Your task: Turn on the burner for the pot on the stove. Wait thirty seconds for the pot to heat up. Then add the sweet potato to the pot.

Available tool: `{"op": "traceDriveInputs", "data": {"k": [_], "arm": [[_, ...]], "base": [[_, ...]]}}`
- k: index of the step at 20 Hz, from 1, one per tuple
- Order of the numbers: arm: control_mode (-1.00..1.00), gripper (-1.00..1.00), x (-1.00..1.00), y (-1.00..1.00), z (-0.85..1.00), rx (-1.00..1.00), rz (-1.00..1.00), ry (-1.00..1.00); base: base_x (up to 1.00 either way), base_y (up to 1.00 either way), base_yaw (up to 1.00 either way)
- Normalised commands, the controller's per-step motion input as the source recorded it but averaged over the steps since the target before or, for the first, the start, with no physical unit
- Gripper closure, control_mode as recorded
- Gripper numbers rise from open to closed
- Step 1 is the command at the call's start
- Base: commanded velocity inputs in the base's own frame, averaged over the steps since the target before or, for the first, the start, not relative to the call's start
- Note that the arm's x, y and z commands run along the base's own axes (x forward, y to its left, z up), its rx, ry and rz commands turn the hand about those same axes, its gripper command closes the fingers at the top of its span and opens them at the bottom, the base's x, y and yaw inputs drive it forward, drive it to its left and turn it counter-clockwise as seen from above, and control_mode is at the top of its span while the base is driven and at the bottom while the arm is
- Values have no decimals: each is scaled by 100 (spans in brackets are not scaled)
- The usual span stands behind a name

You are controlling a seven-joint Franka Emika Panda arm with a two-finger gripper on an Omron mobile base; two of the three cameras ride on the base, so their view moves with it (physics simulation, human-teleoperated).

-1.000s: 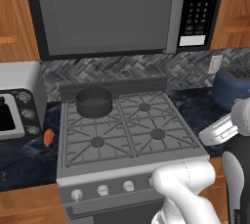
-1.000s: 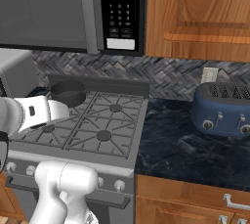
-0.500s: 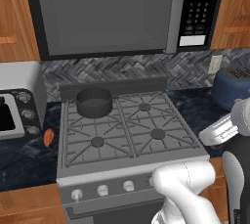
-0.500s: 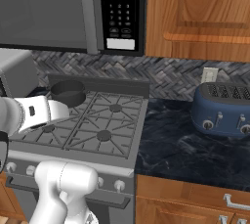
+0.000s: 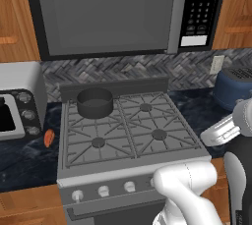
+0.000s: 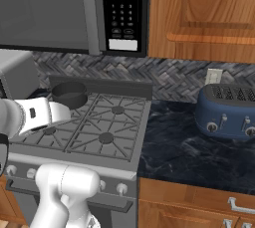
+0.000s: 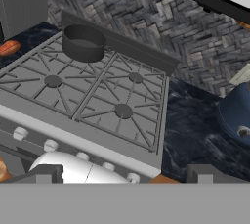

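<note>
The big grey metal gas stove (image 5: 128,135) with its cast grates sits dead centre under the dark-fronted microwave (image 5: 123,13), and a row of small white round knobs (image 5: 103,191) runs along its front edge. Out at 3 o'clock from the range, a blue rounded toaster (image 6: 229,110) rests on the dark marbled counter (image 6: 189,157); at 9 o'clock there's a boxy silver toaster oven (image 5: 19,101). The small dark-grey round metal pot (image 5: 95,102) stands upright on the back-left burner (image 7: 84,52), so about 11 o'clock on the cooktop. The little orange-red oblong sweet potato (image 5: 48,138) lies on the counter just off the stove's left edge, near 9 o'clock, below the toaster oven. The two-finger gripper (image 7: 124,174) hangs in front of the stove, jaws spread wide, gripping nothing.
</note>
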Motion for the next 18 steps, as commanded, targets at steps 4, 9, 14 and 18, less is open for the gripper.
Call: {"op": "traceDriveInputs", "data": {"k": [4, 9, 14, 18], "arm": [[-100, -100, 0, 0, 0, 0, 0, 0], [-100, -100, 0, 0, 0, 0, 0, 0], [-100, -100, 0, 0, 0, 0, 0, 0], [-100, -100, 0, 0, 0, 0, 0, 0]], "base": [[0, 0, 0], [0, 0, 0], [0, 0, 0], [0, 0, 0]]}}
